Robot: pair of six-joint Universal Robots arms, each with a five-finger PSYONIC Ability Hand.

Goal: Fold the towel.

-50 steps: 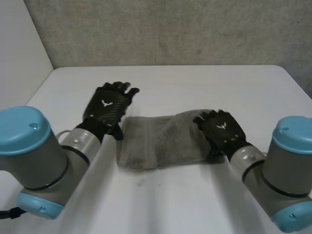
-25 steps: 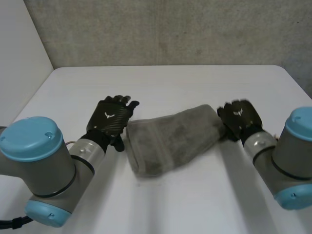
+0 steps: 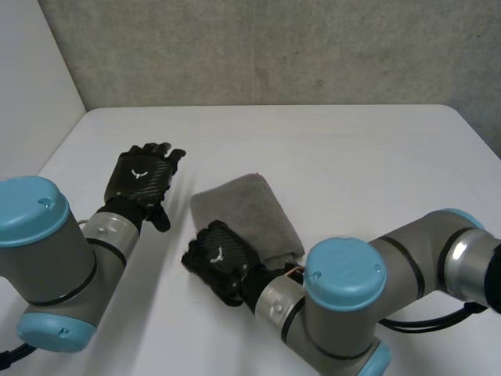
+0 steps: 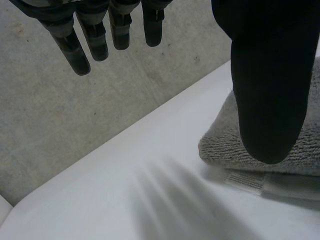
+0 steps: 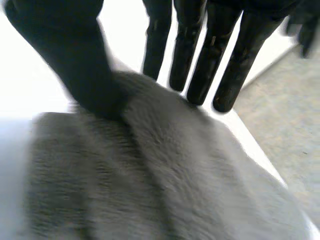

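The grey towel [image 3: 246, 207] lies folded into a narrow stack near the middle of the white table [image 3: 360, 157], running from far left to near right. My right hand [image 3: 218, 258] is at its near end, with the arm reaching across from the right. In the right wrist view its fingers [image 5: 200, 55] are straight and reach past the towel [image 5: 150, 180], while the thumb rests on the cloth. My left hand [image 3: 139, 178] hovers open to the left of the towel, apart from it. In the left wrist view its thumb [image 4: 270, 75] hangs beside the towel [image 4: 215, 147], whose grey woven band shows.
A grey concrete wall [image 3: 274, 47] rises behind the table's far edge. My right arm's elbow [image 3: 340, 305] lies low over the near right part of the table. Bare tabletop stretches beyond the towel and to the right.
The towel went from a wide spread to a narrow, turned stack. My right hand left its right end and swung round to the near end. My left hand drew back to the left.
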